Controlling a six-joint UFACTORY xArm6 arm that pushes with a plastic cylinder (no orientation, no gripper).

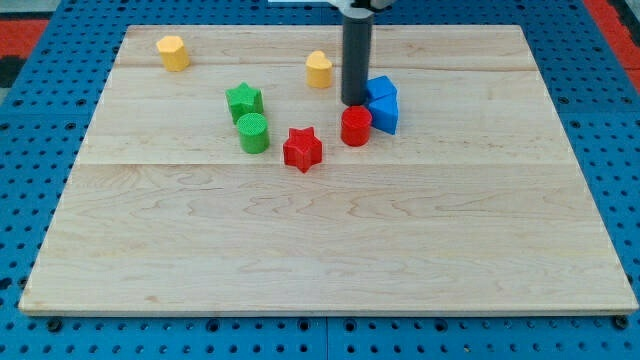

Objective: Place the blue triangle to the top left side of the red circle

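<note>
Camera view: my tip [355, 103] is planted just above the red circle [356, 127], touching the left edge of the blue triangle [384, 115], which sits at the circle's right. Another blue block [381, 88] is behind. No claw here, just a rod.

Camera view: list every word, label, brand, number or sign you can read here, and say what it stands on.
None: no readable text in this view.
The wooden board shows only grain.
The coloured blocks, such as the blue triangle and the red circle, carry no markings.
The dark rod above my tip is plain.
The blue perforated surface shows only holes.
</note>
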